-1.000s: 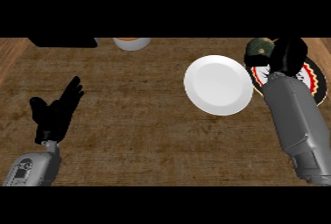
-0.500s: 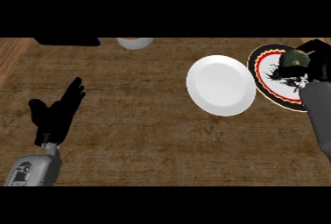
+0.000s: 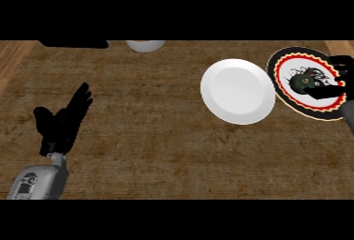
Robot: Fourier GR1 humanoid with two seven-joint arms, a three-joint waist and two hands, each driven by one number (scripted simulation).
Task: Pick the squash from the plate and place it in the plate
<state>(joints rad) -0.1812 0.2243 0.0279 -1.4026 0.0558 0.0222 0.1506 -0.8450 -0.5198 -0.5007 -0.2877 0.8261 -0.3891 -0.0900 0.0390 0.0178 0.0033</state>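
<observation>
Squash (image 3: 305, 82) sits on the patterned plate (image 3: 290, 61) at far right, the right hand (image 3: 336, 84) open beside it — that hand is cut off by the edge. Left hand (image 3: 61, 123) rests open, near left. White plate (image 3: 236, 92) lies just beside.

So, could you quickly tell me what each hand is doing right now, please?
Left hand: open, fingers straight, holding nothing, resting over the counter at the view's left.
Right hand: open beside the squash on the patterned plate.
</observation>
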